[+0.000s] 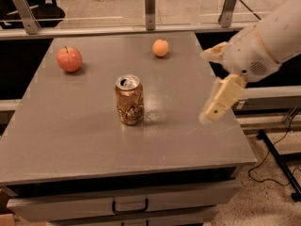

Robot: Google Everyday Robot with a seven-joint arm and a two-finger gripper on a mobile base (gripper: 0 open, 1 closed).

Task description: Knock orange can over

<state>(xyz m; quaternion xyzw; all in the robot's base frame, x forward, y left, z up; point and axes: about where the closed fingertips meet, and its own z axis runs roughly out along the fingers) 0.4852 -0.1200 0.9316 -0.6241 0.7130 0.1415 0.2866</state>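
The orange can (pixel 129 100) stands upright near the middle of the grey table (pixel 70 145), its silver top and pull-tab facing up. My gripper (pixel 205 86) hangs over the table's right side, well to the right of the can and not touching it. Its two cream fingers (pixel 221 99) are spread apart with nothing between them. The white arm comes in from the upper right.
A red apple (pixel 69 59) sits at the table's back left and a round orange fruit (pixel 160 47) at the back middle. A glass barrier with metal posts (pixel 149 7) runs behind the table. A drawer with a handle (pixel 129 205) is below the front edge. Cables lie on the floor at the right.
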